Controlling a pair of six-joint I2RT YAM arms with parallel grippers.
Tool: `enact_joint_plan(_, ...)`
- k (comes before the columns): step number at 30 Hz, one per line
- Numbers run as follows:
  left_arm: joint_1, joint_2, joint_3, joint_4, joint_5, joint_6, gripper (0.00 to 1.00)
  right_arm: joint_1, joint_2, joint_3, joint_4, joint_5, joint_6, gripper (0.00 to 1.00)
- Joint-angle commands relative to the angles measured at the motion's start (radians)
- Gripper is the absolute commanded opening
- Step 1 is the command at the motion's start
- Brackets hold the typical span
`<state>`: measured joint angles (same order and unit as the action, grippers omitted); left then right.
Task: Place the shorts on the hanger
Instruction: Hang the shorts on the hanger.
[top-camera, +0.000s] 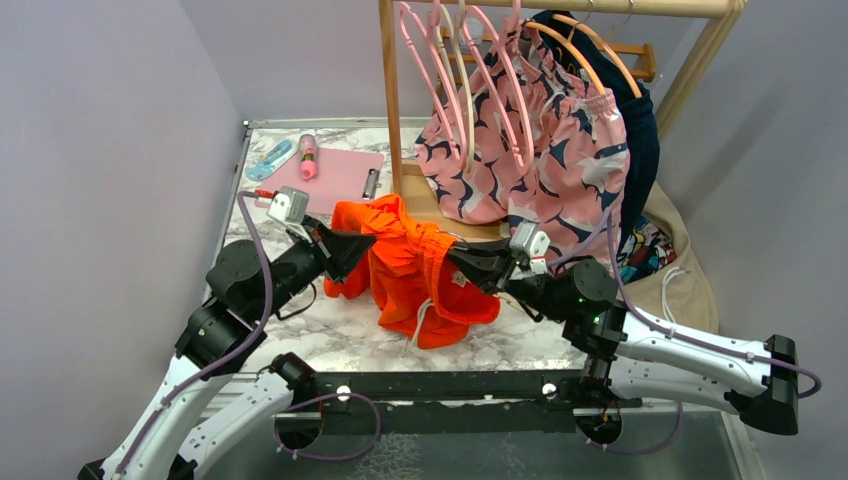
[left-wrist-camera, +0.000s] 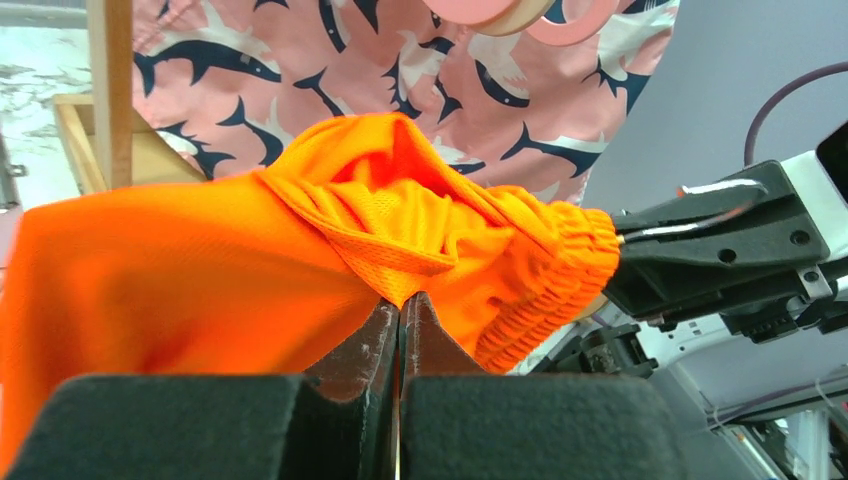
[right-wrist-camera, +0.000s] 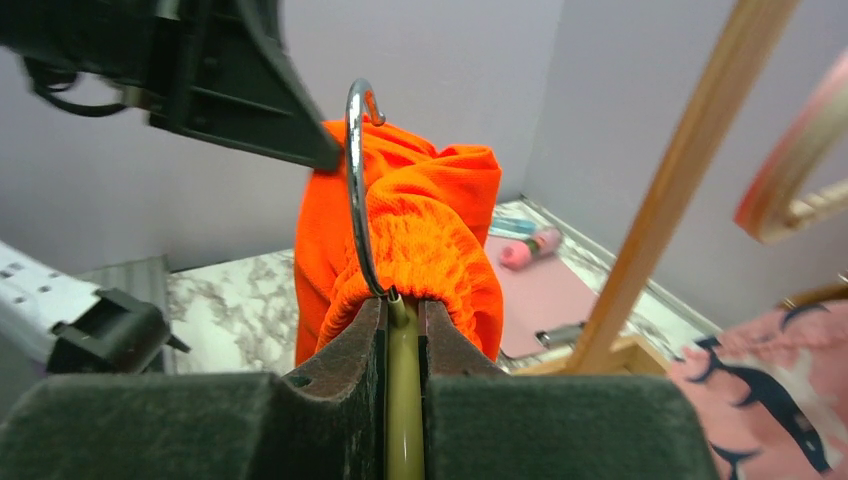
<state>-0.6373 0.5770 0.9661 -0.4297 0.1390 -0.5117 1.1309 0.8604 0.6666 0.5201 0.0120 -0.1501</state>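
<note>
L gripper (left-wrist-camera: 400, 305) is clenched, fingers pressed together w/ a thin fold of the shorts (left-wrist-camera: 330, 250) pinched at the tips. In the top view the L gripper (top-camera: 365, 243) sits on the left edge of the orange bundle. R gripper (right-wrist-camera: 402, 300) is clamped on the hanger (right-wrist-camera: 403, 400): the pale-yellow stem runs between the two fingers, and its metal hook (right-wrist-camera: 356, 180) rises upright just past the tips. In the top view the R gripper (top-camera: 455, 252) comes in from the right side of the bundle.

The shorts (top-camera: 420, 265) are bunched up between the two grippers, high over the marble table (top-camera: 330, 335) and just in front of the wooden rack (top-camera: 390, 100). Lower part droops toward the tabletop; can't tell if it touches. In the R wrist view the elastic waistband (right-wrist-camera: 440, 285) is gathered around the base of the hook, touching the R fingertips. Most of the hanger is hidden under fabric, so can't tell how far it is inside.

Bkgd: pink shark-print shorts (top-camera: 540, 150) hang on the rack behind, w/ pink hangers (top-camera: 440, 70) and orange hangers (top-camera: 590, 50) on the same rail. A pink clipboard (top-camera: 335, 172) lies at the far left of the table, well apart from the shorts. A beige fabric bag (top-camera: 690, 265) sits at the right.
</note>
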Motion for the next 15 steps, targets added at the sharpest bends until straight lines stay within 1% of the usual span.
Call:
enact_joint_plan(1,-0.002,-0.063,-0.019,-0.012,-0.024,0.001,0.00,-0.005,-0.038,0.021,0.011,0.250,-0.041,0.01)
enact_joint_plan(4,-0.002,-0.090,-0.037,-0.021,-0.007,-0.014,0.00,-0.006,-0.038,0.014,0.026,0.322,-0.049,0.01)
enact_joint_plan(8,-0.002,-0.108,-0.053,-0.026,0.011,-0.034,0.00,-0.006,-0.026,0.021,0.025,0.348,-0.060,0.01)
enact_joint_plan(11,-0.003,-0.116,-0.069,-0.027,0.030,-0.055,0.00,-0.006,-0.022,0.013,0.049,0.346,-0.053,0.01)
enact_joint_plan(15,-0.002,-0.113,-0.115,-0.017,0.091,-0.102,0.00,-0.006,-0.024,-0.006,0.140,0.296,-0.038,0.01)
